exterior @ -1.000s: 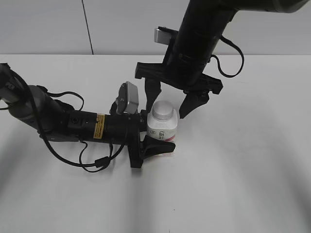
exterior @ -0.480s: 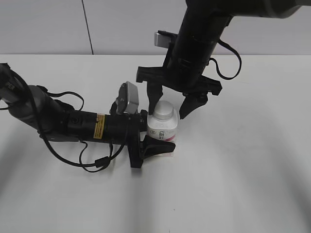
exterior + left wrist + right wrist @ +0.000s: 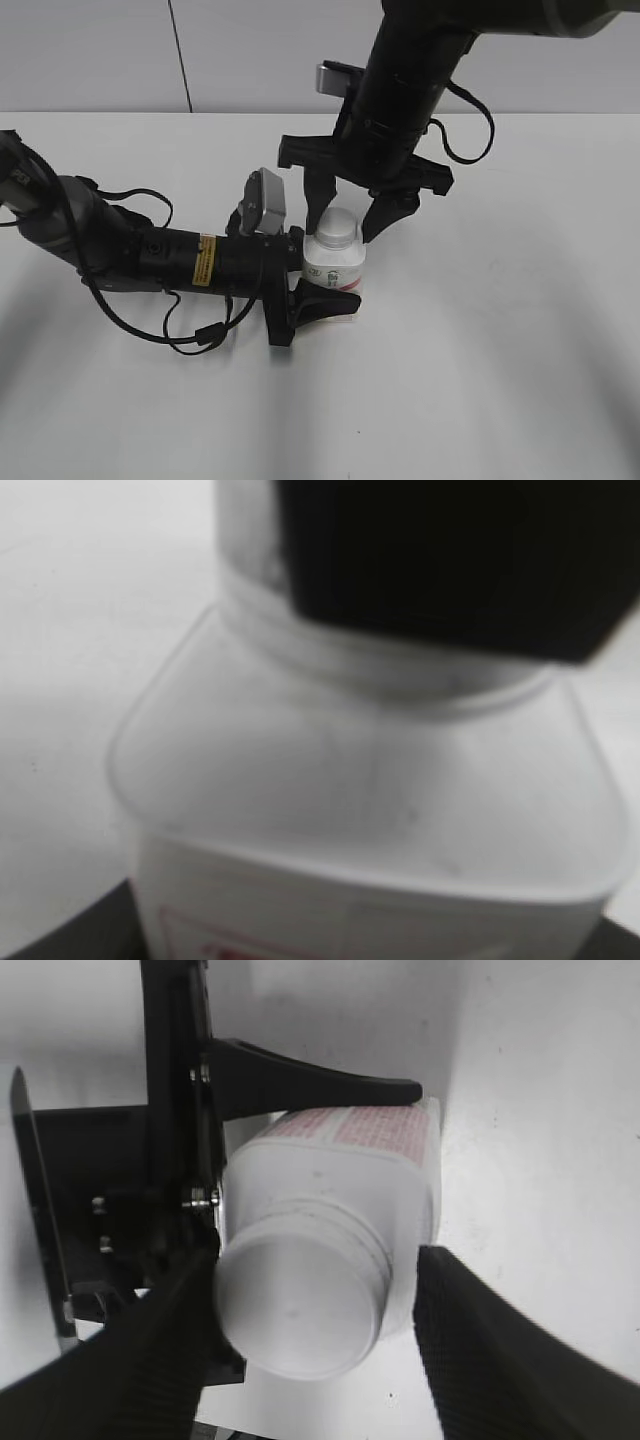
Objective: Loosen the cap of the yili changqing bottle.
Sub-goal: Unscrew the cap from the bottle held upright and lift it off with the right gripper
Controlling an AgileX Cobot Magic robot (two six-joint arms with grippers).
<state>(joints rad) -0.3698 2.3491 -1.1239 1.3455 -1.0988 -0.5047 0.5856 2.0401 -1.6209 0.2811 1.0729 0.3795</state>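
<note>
The yili changqing bottle (image 3: 333,270) stands upright on the white table, white with a red-pink label. My left gripper (image 3: 322,275) reaches in from the left and is shut on its body. The bottle fills the left wrist view (image 3: 370,770). The white cap (image 3: 337,227) sits on the neck. My right gripper (image 3: 346,228) hangs over it from above, open, with one finger on each side of the cap. In the right wrist view the cap (image 3: 300,1310) lies between the fingers (image 3: 500,1350). The left finger is close against it and the right finger stands apart.
The left arm (image 3: 150,255) lies low along the table from the left, with a loose black cable loop (image 3: 195,335) in front of it. The right arm (image 3: 410,70) comes down from the upper right. A grey wall stands behind the white table (image 3: 520,350).
My right gripper has barely moved, but its fingers, already on each side of the cap, have closed somewhat. The left gripper and bottle have not moved.
</note>
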